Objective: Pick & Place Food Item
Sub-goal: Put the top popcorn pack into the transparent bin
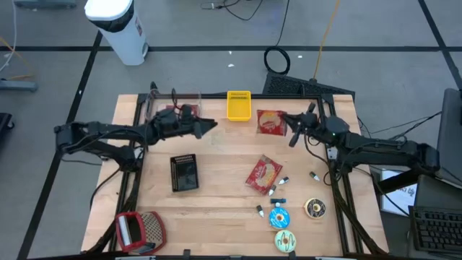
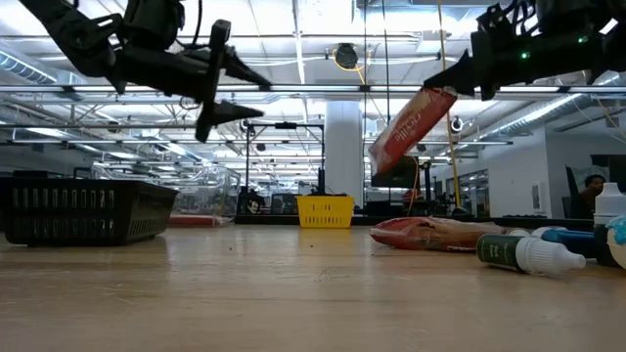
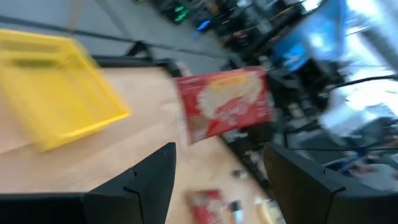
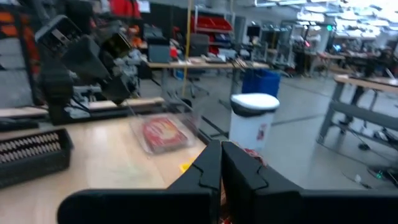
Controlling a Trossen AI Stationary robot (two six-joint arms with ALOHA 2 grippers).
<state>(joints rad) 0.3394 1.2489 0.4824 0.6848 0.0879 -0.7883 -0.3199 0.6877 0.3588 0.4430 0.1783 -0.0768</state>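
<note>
Bright, even light falls from ceiling strip lamps (image 2: 293, 59) in the low view, glaring white. The table (image 1: 216, 209) shows only soft, faint shadows under the arms. The left wrist view is heavily motion-smeared (the yellow basket (image 3: 59, 87) streaks), and the right wrist view is mildly soft.

basket (image 1: 239, 105) at table (image 1: 216, 195) back edge | snack bag (image 1: 263, 174) centre | bottles (image 1: 278, 189) beside bag

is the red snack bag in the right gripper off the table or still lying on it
Off the table: the red snack bag hangs in the air from the shut right gripper, clear of the tabletop.
</note>
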